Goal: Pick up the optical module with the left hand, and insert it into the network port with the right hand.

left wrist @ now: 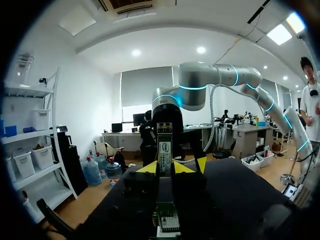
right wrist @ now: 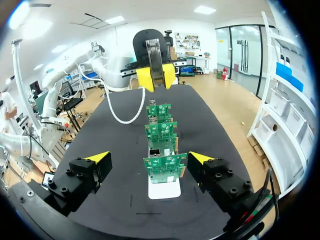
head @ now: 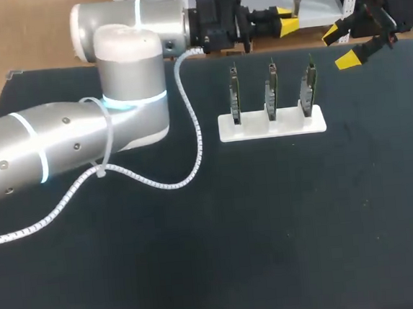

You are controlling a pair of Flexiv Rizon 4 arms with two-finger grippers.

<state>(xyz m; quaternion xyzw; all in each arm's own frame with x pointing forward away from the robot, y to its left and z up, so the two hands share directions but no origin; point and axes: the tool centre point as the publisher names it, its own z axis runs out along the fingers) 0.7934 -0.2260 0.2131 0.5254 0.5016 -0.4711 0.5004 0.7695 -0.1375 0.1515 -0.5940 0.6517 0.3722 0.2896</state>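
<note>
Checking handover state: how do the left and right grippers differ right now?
The left gripper is shut on the optical module; the right gripper is open and empty. The left gripper is pinched narrow; the right gripper is spread wide. Both have yellow tips and sit near the far edge of the table.

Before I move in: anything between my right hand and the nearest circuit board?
No. Both the head and right wrist views show only bare black mat between the open right hand and the nearest board on its white stand.
</note>
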